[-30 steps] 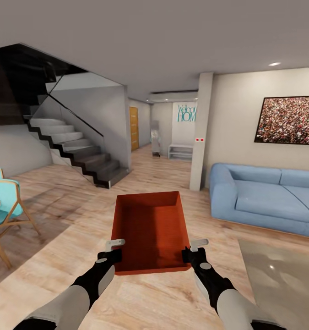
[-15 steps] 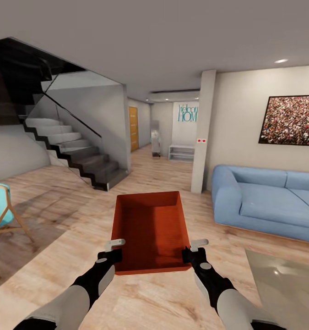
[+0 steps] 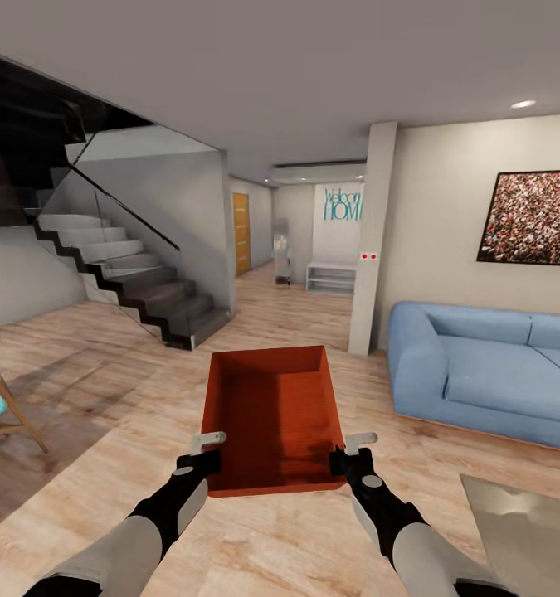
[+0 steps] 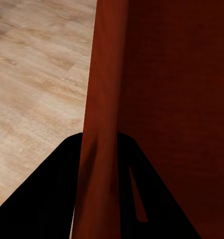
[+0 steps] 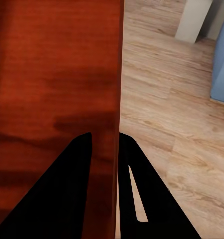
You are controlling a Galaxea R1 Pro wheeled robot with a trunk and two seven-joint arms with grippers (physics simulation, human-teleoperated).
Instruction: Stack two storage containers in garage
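Both grippers clamp container (image 3: 273,419) walls, seemingly.

A dark staircase (image 3: 138,282) rose at the far left; a crowd picture (image 3: 530,217) hung right, beyond a white pillar (image 3: 371,240).

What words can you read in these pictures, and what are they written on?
"Welcome HOME", roughly: teal letters on the white far wall down the hallway; the top word is cut off by the white pillar, so its ending is a guess.
The orange-red rectangular bin carries no writing.
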